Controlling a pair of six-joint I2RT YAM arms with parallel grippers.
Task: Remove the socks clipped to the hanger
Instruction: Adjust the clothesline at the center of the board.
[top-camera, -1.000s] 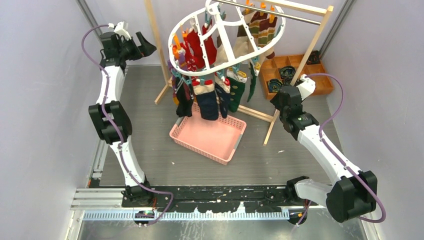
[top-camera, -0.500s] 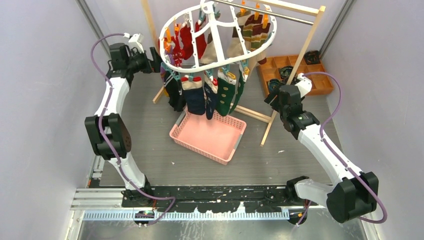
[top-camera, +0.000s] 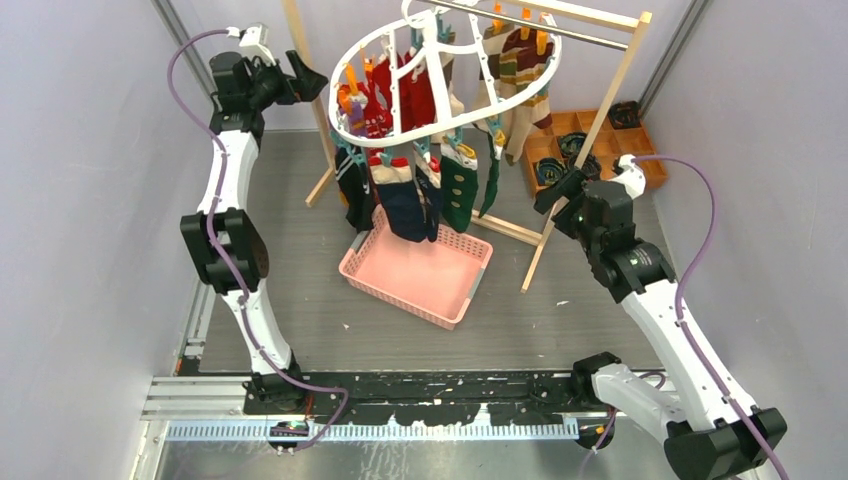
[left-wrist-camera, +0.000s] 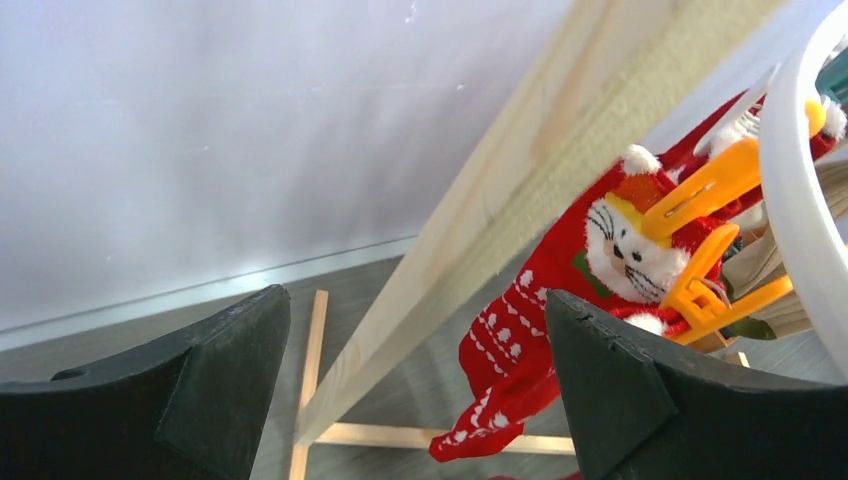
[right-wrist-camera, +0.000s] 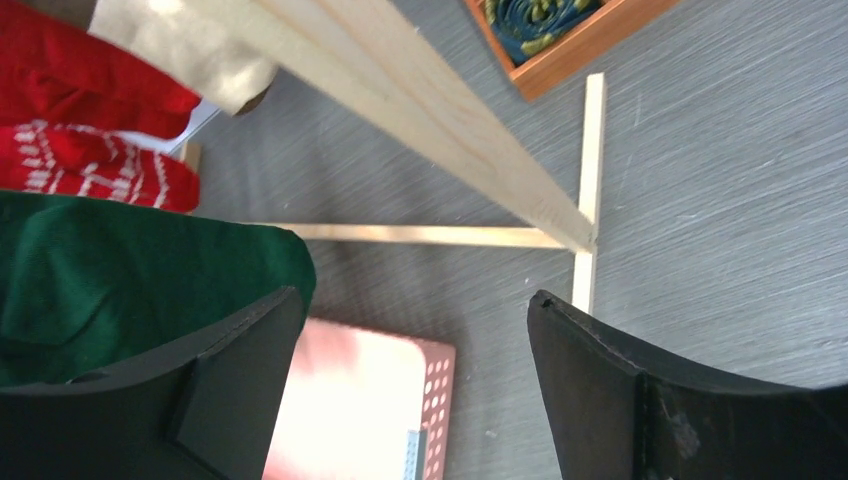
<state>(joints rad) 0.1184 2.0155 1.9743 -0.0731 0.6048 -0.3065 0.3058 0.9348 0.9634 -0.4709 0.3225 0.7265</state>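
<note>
The white oval hanger (top-camera: 400, 142) hangs tilted from the rail, with several socks clipped under it: red (top-camera: 415, 95), navy (top-camera: 400, 205), dark green (top-camera: 458, 195) and striped (top-camera: 520, 60). My left gripper (top-camera: 305, 80) is open beside the hanger's left end and holds nothing. In the left wrist view a red patterned sock (left-wrist-camera: 560, 300) on an orange clip (left-wrist-camera: 700, 195) hangs just beyond the open left gripper (left-wrist-camera: 415, 390), by the hanger rim (left-wrist-camera: 800, 200). My right gripper (top-camera: 555, 190) is open and empty, right of the socks. The right wrist view shows the dark green sock (right-wrist-camera: 130, 290) left of the right gripper (right-wrist-camera: 410, 390).
A pink basket (top-camera: 420, 270) sits on the floor under the socks. The wooden rack (top-camera: 600, 110) with its metal rail (top-camera: 560, 30) stands behind, one post (left-wrist-camera: 500, 220) crossing close before the left gripper. An orange compartment tray (top-camera: 590, 135) lies back right. Walls close in on both sides.
The right gripper has opened wider and its arm has drawn back to the right. The left gripper reached the hanger's left end. The hanger swung left and back.
</note>
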